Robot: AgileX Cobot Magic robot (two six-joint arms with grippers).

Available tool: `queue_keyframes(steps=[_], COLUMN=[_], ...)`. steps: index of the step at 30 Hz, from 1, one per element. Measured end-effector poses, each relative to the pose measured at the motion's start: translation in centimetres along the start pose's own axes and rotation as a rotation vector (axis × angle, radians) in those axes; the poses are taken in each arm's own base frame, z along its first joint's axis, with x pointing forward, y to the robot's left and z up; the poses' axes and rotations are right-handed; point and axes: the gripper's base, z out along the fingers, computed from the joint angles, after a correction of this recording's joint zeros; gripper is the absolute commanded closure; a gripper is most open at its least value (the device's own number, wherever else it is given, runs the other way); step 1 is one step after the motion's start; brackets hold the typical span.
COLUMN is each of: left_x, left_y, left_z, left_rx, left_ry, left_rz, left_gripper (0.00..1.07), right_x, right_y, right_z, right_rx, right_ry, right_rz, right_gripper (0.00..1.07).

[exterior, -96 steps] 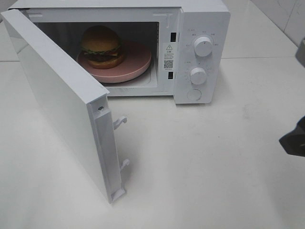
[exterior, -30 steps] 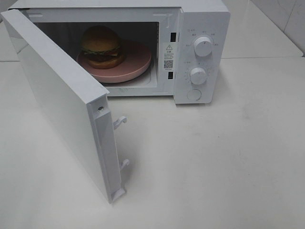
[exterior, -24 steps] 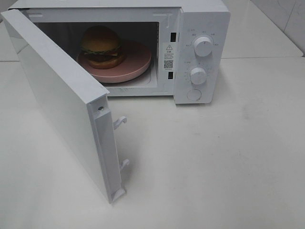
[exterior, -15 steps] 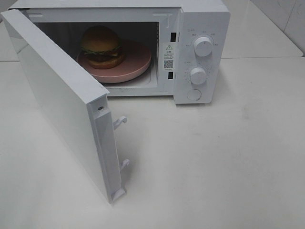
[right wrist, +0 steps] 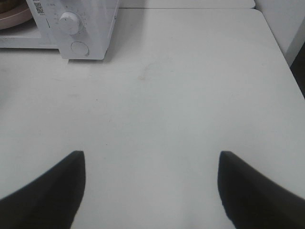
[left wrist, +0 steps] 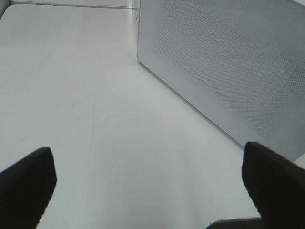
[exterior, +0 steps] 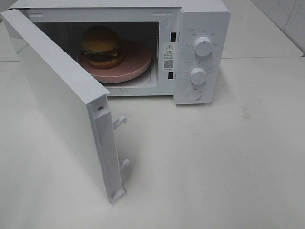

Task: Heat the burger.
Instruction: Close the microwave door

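Note:
The burger (exterior: 100, 46) sits on a round pink plate (exterior: 136, 62) inside the white microwave (exterior: 202, 19), whose door (exterior: 62, 102) stands swung wide open toward the front left. Neither gripper shows in the exterior high view. In the left wrist view my left gripper (left wrist: 150, 183) is open and empty above bare table, with the door's outer face (left wrist: 224, 62) ahead of it. In the right wrist view my right gripper (right wrist: 151, 188) is open and empty, well back from the microwave's control panel (right wrist: 76, 28).
Two round knobs (exterior: 203, 46) and a round button (exterior: 194, 94) sit on the microwave's right panel. Two latch hooks (exterior: 120, 122) stick out of the door's free edge. The white table (exterior: 228, 157) meets a tiled wall at the far right.
Over the last second nothing has moved. About three seconds ago a dark gripper showed at the right edge of the exterior high view; it is gone from that view now.

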Motion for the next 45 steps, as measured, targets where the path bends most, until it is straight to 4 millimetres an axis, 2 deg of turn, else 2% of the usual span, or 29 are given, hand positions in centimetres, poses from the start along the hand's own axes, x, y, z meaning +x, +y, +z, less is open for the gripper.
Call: queue_keyframes(steps=[14, 19, 24, 25, 26, 27, 28, 29, 30, 31, 32, 33, 34, 35, 36, 37, 38, 39, 40, 41, 45], left_x=[0.0, -1.2, -2.2, -2.7, -2.8, -2.8, -3.3, -3.3, -3.4, -3.8, -3.8, -3.9, -4.2, -4.2, -4.4, -4.5, -4.5, -4.8, -4.8, -5.1, -6.0], left_y=[0.0, -0.1, 0.0, 0.1, 0.1, 0.1, 0.1, 0.1, 0.2, 0.2, 0.2, 0.3, 0.3, 0.3, 0.4, 0.4, 0.4, 0.5, 0.5, 0.6, 0.8], left_z=[0.0, -0.5, 0.3, 0.7, 0.9, 0.9, 1.4, 1.4, 1.6, 2.1, 2.1, 2.4, 2.9, 2.9, 3.6, 3.9, 3.9, 4.5, 4.5, 5.2, 6.5], left_rx=[0.0, 0.0, -0.005, -0.007, -0.008, -0.008, -0.01, -0.01, -0.011, -0.014, -0.014, -0.015, -0.017, -0.017, -0.019, -0.02, -0.02, -0.023, -0.023, -0.026, -0.033], left_ry=[-0.003, -0.051, -0.061, -0.063, -0.059, -0.059, -0.057, -0.057, -0.053, -0.04, -0.04, -0.032, -0.015, -0.015, 0.009, 0.022, 0.022, 0.039, 0.039, 0.048, 0.026], left_rz=[-0.001, 0.001, -0.006, -0.008, -0.01, -0.01, -0.013, -0.013, -0.015, -0.018, -0.018, -0.02, -0.023, -0.023, -0.027, -0.029, -0.029, -0.033, -0.033, -0.036, -0.022], left_gripper=[0.09, 0.09, 0.15, 0.18, 0.26, 0.26, 0.35, 0.35, 0.4, 0.51, 0.51, 0.57, 0.68, 0.68, 0.81, 0.89, 0.89, 1.02, 1.02, 1.07, 1.07], right_x=[0.0, 0.0, 0.0, 0.0, 0.0, 0.0, 0.0, 0.0, 0.0, 0.0, 0.0, 0.0, 0.0, 0.0, 0.0, 0.0, 0.0, 0.0, 0.0, 0.0, 0.0], right_y=[0.0, 0.0, 0.0, 0.0, 0.0, 0.0, 0.0, 0.0, 0.0, 0.0, 0.0, 0.0, 0.0, 0.0, 0.0, 0.0, 0.0, 0.0, 0.0, 0.0, 0.0], right_z=[0.0, 0.0, 0.0, 0.0, 0.0, 0.0, 0.0, 0.0, 0.0, 0.0, 0.0, 0.0, 0.0, 0.0, 0.0, 0.0, 0.0, 0.0, 0.0, 0.0, 0.0], right_rx=[0.0, 0.0, 0.0, 0.0, 0.0, 0.0, 0.0, 0.0, 0.0, 0.0, 0.0, 0.0, 0.0, 0.0, 0.0, 0.0, 0.0, 0.0, 0.0, 0.0, 0.0], right_ry=[0.0, 0.0, 0.0, 0.0, 0.0, 0.0, 0.0, 0.0, 0.0, 0.0, 0.0, 0.0, 0.0, 0.0, 0.0, 0.0, 0.0, 0.0, 0.0, 0.0, 0.0], right_rz=[0.0, 0.0, 0.0, 0.0, 0.0, 0.0, 0.0, 0.0, 0.0, 0.0, 0.0, 0.0, 0.0, 0.0, 0.0, 0.0, 0.0, 0.0, 0.0, 0.0, 0.0], right_gripper=[0.34, 0.34, 0.34, 0.34, 0.34, 0.34, 0.34, 0.34, 0.34, 0.34, 0.34, 0.34, 0.34, 0.34, 0.34, 0.34, 0.34, 0.34, 0.34, 0.34, 0.34])
